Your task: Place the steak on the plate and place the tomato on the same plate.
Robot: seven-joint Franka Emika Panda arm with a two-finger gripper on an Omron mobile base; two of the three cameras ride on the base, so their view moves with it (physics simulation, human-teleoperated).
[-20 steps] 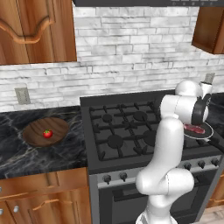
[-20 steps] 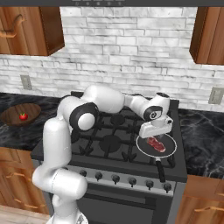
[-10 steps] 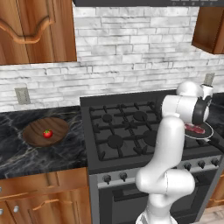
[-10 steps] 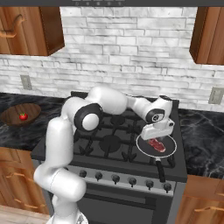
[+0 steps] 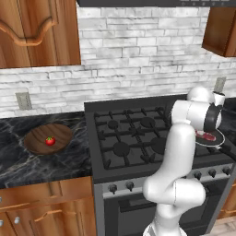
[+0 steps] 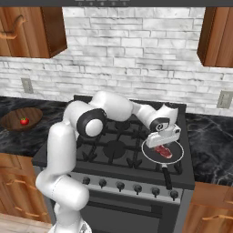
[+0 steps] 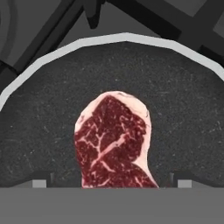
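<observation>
Well, from the left base view, the tomato [image 5: 50, 141] sits in the middle of a round brown wooden dish [image 5: 34, 138] on the dark counter [image 5: 46, 163], far off to the left of the stove [image 5: 129, 138]. The steak [image 5: 206, 136] lies in a dark pan [image 5: 221, 138] with a pale rim, at the right front of the stove. The white arm [image 5: 182, 152] stands in front of it and hides part of the pan, and the claw's state can't be told from this side.

From the right base view, the claw [image 6: 164, 139] hangs just above the steak [image 6: 163, 151] and points down at it. The steak lies flat near the middle of the pan [image 6: 148, 152], and the pan's black handle [image 6: 166, 177] points toward the front of the stove. The tomato [image 6: 24, 121] rests in the wooden dish [image 6: 11, 120], far away on the left counter.

From the hand view, the steak [image 7: 111, 140] is right below, red with a pale fat edge, on the dark pan floor [image 7: 43, 109]. The claw [image 7: 111, 181] is spread wide, with one finger tip [image 7: 41, 180] on each side of the meat. It holds nothing and the tips do not touch the steak.
</observation>
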